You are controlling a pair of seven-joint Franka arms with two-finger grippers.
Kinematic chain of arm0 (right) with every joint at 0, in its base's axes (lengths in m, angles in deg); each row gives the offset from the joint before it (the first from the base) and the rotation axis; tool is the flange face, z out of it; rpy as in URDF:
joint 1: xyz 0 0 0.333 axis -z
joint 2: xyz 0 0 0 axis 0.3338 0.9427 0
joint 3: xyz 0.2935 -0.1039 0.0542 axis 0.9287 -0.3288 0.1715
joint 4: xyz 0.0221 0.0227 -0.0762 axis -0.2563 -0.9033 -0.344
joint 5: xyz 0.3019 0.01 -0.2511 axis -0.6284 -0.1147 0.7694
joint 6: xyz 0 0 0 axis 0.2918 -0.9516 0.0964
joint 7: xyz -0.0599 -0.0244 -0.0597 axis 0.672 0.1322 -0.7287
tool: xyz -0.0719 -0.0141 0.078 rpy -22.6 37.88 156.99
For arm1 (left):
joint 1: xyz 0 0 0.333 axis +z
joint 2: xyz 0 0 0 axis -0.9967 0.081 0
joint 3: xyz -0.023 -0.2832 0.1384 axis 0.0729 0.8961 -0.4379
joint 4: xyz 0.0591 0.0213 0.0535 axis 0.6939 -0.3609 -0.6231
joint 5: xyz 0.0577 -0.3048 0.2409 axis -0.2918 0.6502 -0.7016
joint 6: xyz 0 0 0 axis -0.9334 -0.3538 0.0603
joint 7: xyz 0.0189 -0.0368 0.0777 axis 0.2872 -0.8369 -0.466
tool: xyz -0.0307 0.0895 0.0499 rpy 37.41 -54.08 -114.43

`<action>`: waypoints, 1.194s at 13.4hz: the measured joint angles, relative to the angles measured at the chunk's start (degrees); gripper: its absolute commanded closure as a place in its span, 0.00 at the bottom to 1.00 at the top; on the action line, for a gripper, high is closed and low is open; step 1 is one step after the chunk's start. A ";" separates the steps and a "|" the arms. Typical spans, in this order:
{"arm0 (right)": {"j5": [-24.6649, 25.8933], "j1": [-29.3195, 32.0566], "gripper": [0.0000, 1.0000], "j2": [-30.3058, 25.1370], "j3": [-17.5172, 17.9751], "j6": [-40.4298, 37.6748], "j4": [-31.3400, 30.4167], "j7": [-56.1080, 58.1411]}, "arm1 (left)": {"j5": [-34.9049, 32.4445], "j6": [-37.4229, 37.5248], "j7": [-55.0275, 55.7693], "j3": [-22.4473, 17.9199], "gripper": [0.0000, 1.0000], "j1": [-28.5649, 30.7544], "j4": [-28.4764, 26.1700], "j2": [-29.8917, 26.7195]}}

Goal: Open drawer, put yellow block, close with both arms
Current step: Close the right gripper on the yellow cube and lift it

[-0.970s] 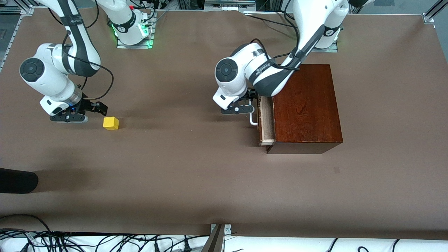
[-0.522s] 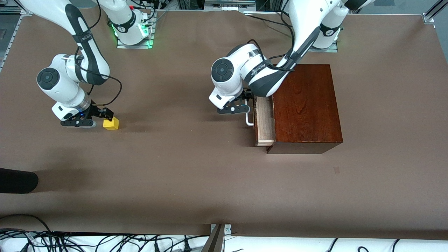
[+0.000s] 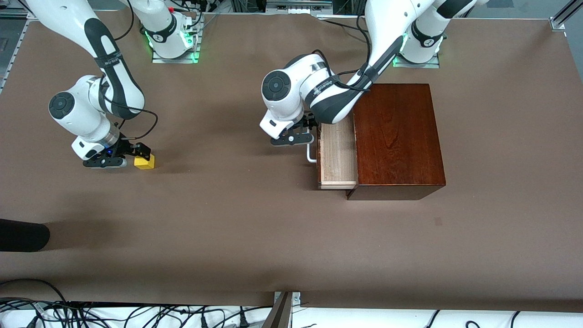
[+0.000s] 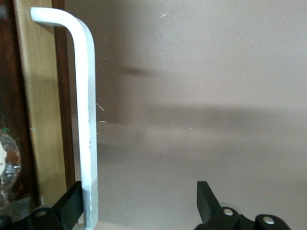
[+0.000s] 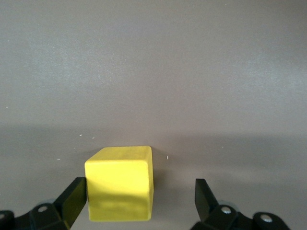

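Observation:
The yellow block sits on the brown table toward the right arm's end. My right gripper is low at the block, open, and the block lies between its fingers, close to one finger. The glossy dark-brown box stands toward the left arm's end. Its drawer is pulled partly out and shows a bare pale-wood floor. My left gripper is open at the white bar handle. The handle runs between the fingers and touches one finger.
A dark rounded object lies at the table's edge at the right arm's end, nearer to the camera. Cables and a metal bracket run along the near edge. Bare brown table lies between the block and the drawer.
My left gripper has pulled the drawer farther out by its handle, toward the right arm's end. My right gripper has moved to the yellow block and now straddles it.

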 measured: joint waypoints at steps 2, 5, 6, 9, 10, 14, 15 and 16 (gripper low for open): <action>-0.09 0.00 0.00 0.85 0.63 1.96 0.00 0.24 | 0.03 -0.27 0.59 0.04 0.00 -0.83 1.61 0.98; -0.10 -0.01 0.01 3.70 1.73 6.14 -0.01 0.28 | 0.03 -0.32 2.24 0.07 0.00 -1.70 3.15 1.60; -0.12 -0.02 0.21 4.58 2.10 7.11 0.01 0.28 | 0.03 -0.32 2.27 0.08 0.00 -1.82 3.54 1.67; -0.14 -0.01 1.00 5.18 2.27 7.68 0.08 0.56 | 0.04 -0.31 2.25 0.07 0.00 -1.58 4.49 1.72; -0.14 -0.02 1.00 5.18 2.27 7.68 0.16 0.64 | 0.04 -0.22 2.22 0.06 0.00 -1.32 4.98 1.70; -0.17 -0.03 1.00 5.09 2.31 7.68 0.46 1.16 | 0.06 3.78 2.07 0.21 0.00 0.56 7.13 -0.64; -0.17 -0.03 1.00 4.82 2.38 7.55 0.64 1.19 | 0.07 5.12 2.07 0.27 0.00 1.09 7.35 -2.02; -0.17 -0.05 1.00 4.27 2.45 6.80 1.06 1.21 | 0.07 6.38 2.07 0.32 0.00 1.77 7.47 -3.63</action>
